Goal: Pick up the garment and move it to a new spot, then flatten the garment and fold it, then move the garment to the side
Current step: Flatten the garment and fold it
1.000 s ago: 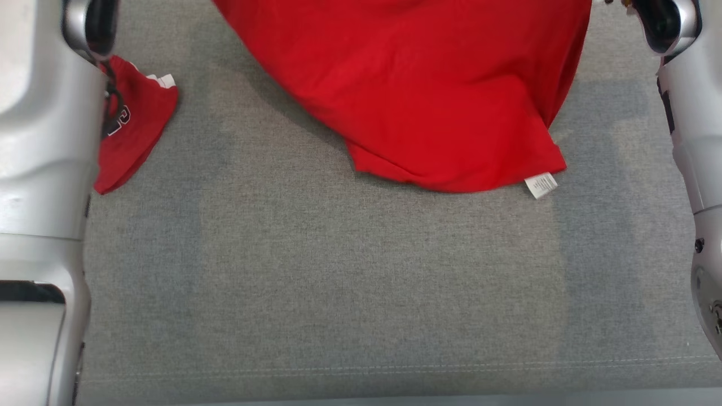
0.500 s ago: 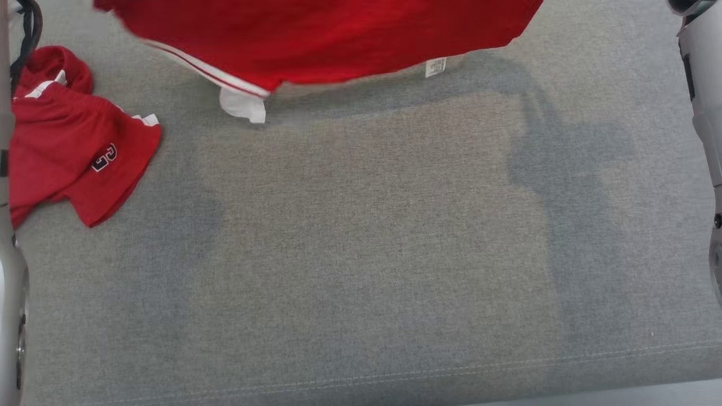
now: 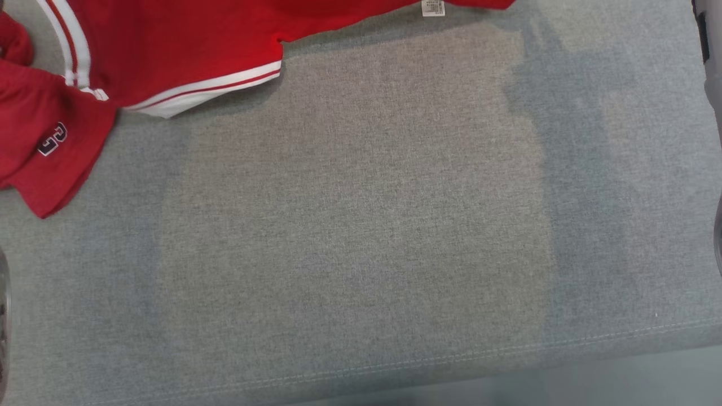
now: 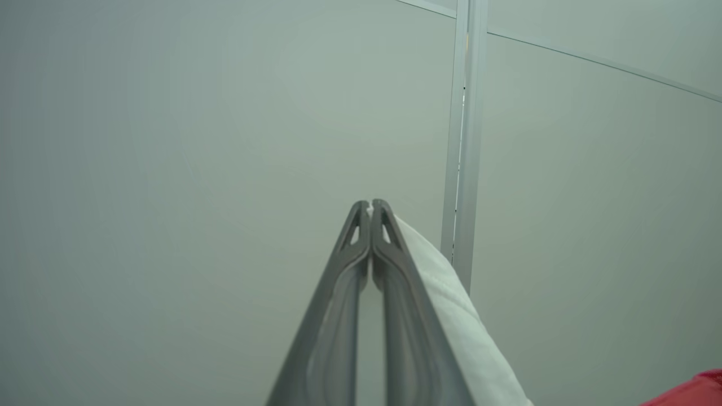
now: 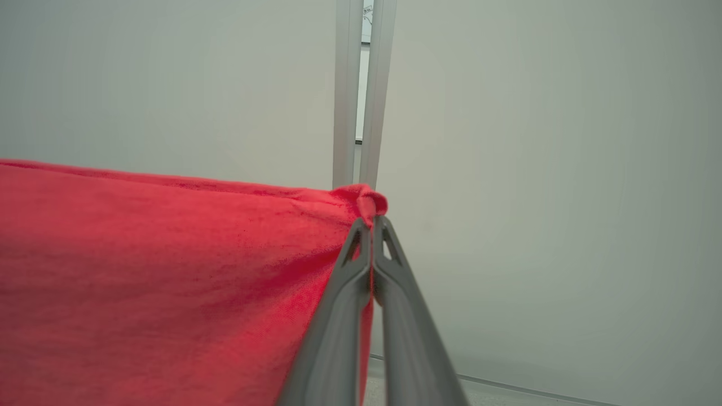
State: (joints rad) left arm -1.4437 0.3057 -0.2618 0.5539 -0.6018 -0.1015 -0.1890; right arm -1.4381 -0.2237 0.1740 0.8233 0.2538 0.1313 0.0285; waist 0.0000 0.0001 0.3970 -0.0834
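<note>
A broad grey fabric-covered counter (image 3: 361, 237) is seen open from its middle to its stitched front edge. The red, white-striped cloth garment (image 3: 169, 45) hangs in the air across the far side, from the left to right of the middle, pinched by the clenched left end effector (image 4: 370, 204) and right end effector (image 5: 371, 221).

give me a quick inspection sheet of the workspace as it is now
surface: grey fabric top, flat, with shadows across it
job's things: red garment with white stripes, held up by both pincers; white label at its edge
clutter: another red garment with dark lettering, lying at the far left
grippers: left pincer shut on the garment's white edge; right pincer shut on a red corner
cables: nothing seen
surroundings: pale wall panels with a metal upright
</note>
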